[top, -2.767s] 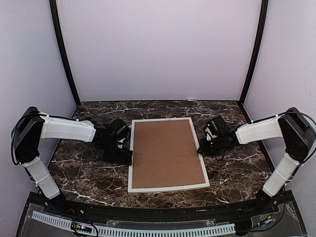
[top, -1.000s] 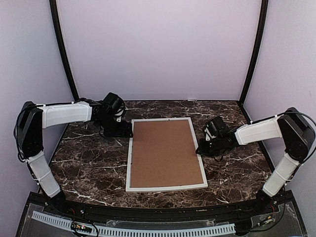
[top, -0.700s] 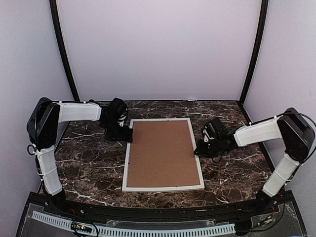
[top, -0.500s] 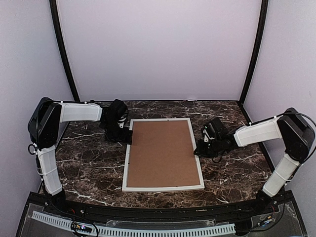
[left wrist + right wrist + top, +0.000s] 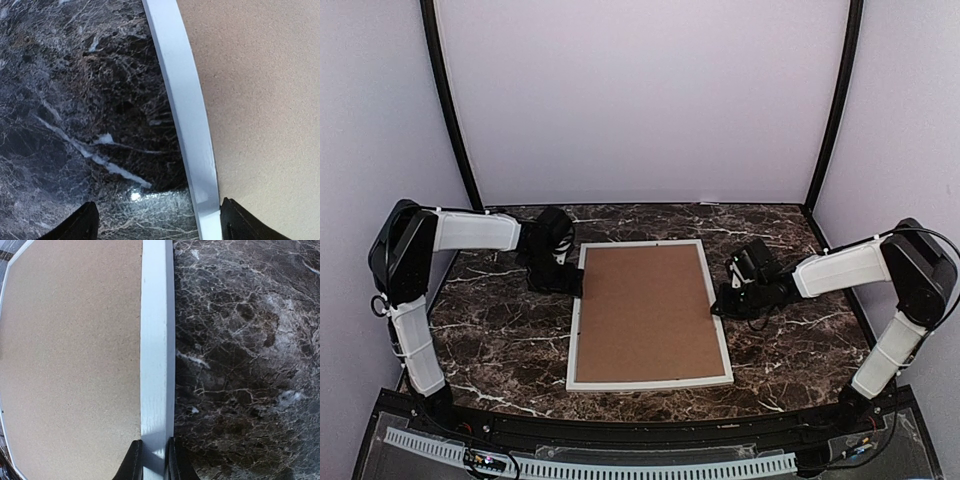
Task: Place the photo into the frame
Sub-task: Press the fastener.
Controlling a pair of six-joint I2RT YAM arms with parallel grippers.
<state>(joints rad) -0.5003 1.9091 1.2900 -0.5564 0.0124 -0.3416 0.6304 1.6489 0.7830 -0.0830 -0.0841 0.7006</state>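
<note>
The white frame [image 5: 650, 383] lies flat on the table, filled by a brown cardboard sheet [image 5: 645, 310]. The photo is hidden. My left gripper [image 5: 570, 282] is open at the far part of the frame's left rail [image 5: 185, 125]. One finger is over the marble and the other finger [image 5: 242, 227] is over the cardboard edge, so the jaws straddle the rail. My right gripper [image 5: 720, 300] is shut on the frame's right rail [image 5: 157, 340], with both fingers [image 5: 134, 462] pressed against its sides. The cardboard also shows in the left wrist view [image 5: 260, 100] and the right wrist view [image 5: 70, 350].
The dark marble table [image 5: 490, 330] has black edge posts at the back corners [image 5: 450, 110]. A black-and-white rail [image 5: 620, 465] runs along the near edge. Lilac walls close in the back and both sides.
My left arm swung from the frame's left middle to the back and came down at the far part of the left rail. The frame slid slightly left and turned a little. The right gripper kept its hold.
</note>
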